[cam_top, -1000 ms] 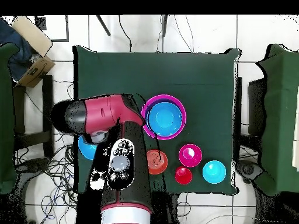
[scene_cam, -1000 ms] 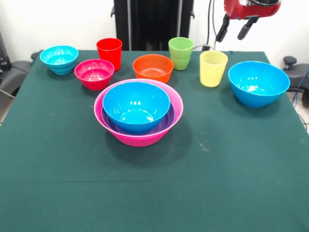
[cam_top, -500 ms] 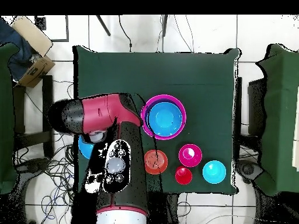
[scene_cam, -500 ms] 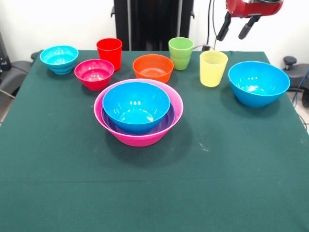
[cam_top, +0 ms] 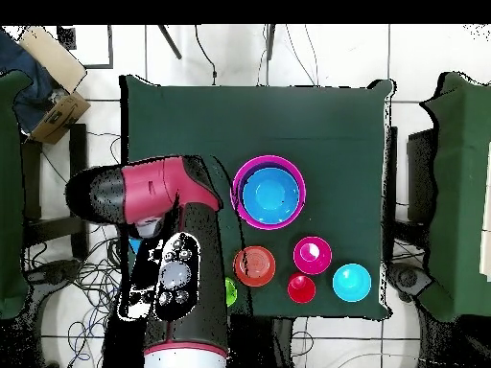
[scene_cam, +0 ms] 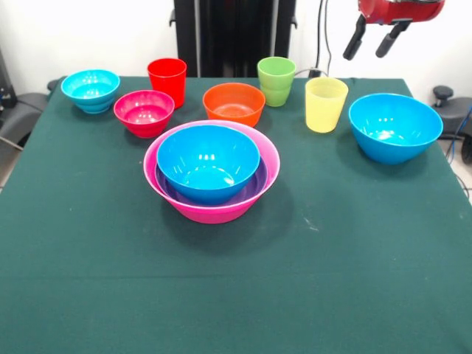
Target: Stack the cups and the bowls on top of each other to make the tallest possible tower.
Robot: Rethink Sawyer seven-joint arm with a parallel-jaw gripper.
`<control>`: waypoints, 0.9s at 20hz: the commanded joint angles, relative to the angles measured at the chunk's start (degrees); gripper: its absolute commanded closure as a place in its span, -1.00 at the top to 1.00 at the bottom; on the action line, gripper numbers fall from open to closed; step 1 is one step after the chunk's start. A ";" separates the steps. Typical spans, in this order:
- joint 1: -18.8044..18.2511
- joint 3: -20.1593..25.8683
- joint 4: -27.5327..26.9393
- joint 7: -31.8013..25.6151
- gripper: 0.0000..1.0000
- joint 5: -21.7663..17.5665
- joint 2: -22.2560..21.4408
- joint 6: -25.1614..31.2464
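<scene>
No readable writing anywhere, no brand marks on the plastic or the arm. On the green table cloth (scene_cam: 354,280) the tower (scene_cam: 212,171) sits near the middle: big pink bowl (scene_cam: 214,210) as the base, a purple bowl (scene_cam: 254,189) nested inside with only its rim showing, and a glossy blue bowl (scene_cam: 208,161) seated in that, mouth up. Overhead it reads as concentric rings, pink outside, blue in the centre.

Along the far row in the front view: cyan bowl (scene_cam: 91,90) at the left end, magenta-red bowl (scene_cam: 144,112) just beside it, red cup (scene_cam: 167,80) upright behind that one. Orange bowl (scene_cam: 234,103) sits just behind the tower, apart from it. Green cup (scene_cam: 276,80) stands upright next to the orange bowl, the translucent yellow cup (scene_cam: 325,104) upright to its right, and the second blue bowl (scene_cam: 395,127) stands alone near the right edge, close to the yellow cup but not touching.

Up at the top right, the gripper (scene_cam: 375,40) hangs in the air, higher than that lone blue bowl, two dark fingers (scene_cam: 355,39) spread apart, nothing between them, touching nothing. Overhead, the red and black arm (cam_top: 158,196) covers the yellow cup and most of that blue bowl.
</scene>
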 commanded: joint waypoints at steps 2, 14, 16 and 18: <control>-0.91 3.66 2.07 14.63 1.00 7.88 1.55 -3.02; -4.13 4.76 5.81 10.64 1.00 7.56 4.01 -10.28; -5.11 4.97 5.36 10.14 1.00 7.04 5.82 -11.54; -6.20 5.49 5.36 9.60 1.00 6.95 7.10 -13.31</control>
